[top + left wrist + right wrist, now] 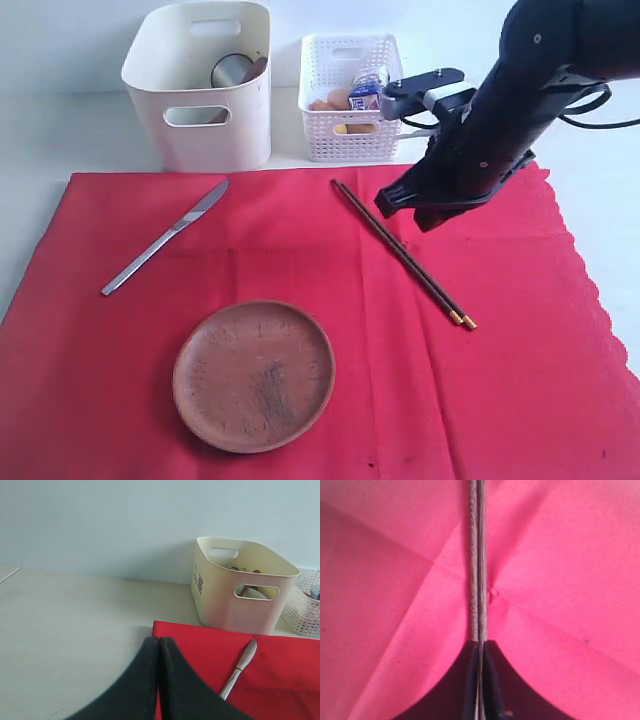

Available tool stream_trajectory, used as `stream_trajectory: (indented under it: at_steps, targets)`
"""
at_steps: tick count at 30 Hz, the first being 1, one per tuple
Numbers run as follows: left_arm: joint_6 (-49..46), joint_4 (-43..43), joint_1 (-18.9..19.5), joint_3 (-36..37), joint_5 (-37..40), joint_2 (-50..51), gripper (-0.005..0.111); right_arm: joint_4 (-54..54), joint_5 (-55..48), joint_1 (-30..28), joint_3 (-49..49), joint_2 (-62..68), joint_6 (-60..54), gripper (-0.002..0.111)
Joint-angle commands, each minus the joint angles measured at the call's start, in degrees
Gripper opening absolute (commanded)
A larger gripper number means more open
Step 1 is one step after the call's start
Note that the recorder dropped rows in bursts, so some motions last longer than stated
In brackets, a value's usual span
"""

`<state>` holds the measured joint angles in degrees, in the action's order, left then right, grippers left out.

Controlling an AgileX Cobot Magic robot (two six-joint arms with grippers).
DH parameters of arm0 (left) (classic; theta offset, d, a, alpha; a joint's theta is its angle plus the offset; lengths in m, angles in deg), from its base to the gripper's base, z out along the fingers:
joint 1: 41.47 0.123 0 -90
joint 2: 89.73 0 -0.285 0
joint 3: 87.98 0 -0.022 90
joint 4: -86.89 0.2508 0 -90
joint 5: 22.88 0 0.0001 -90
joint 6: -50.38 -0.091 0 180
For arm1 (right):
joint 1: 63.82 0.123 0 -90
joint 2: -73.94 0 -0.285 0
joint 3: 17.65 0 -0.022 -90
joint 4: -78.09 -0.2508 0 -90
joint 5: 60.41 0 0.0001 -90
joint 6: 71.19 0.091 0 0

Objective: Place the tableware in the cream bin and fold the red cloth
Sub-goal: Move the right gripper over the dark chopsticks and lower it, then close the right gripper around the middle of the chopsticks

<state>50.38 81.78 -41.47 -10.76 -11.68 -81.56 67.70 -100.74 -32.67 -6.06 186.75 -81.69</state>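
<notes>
The red cloth (520, 350) lies spread flat on the table. On it are a round brown plate (253, 375), a silver table knife (165, 250) and a pair of dark chopsticks (440, 293). The cream bin (205, 130) stands behind the cloth with a steel cup (230, 70) inside. My right gripper (420, 212) hangs shut just above the chopsticks (476, 555), its jaws in line with them. My left gripper (159, 640) is shut and empty off to the left, facing the cloth's corner (200, 645), the knife (240, 667) and the bin (235, 605) from some distance. It does not show in the exterior view.
A white lattice basket (350, 125) with food and a milk carton (367, 92) stands right of the bin. The cloth's scalloped edge (600, 310) runs along the right side. Bare pale table (75, 620) lies left of the cloth.
</notes>
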Motion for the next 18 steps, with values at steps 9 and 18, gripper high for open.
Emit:
stream_trajectory:
  at_steps: [9,18]
  targets:
    - [0.0,-0.46,0.07,-0.01,0.06,-0.39,0.003,-0.06,3.66,0.2,0.29,7.08,0.05,0.039]
    - [0.0,-0.46,0.07,-0.01,0.06,-0.39,0.003,-0.61,4.92,0.2,0.29,9.98,-1.52,0.041]
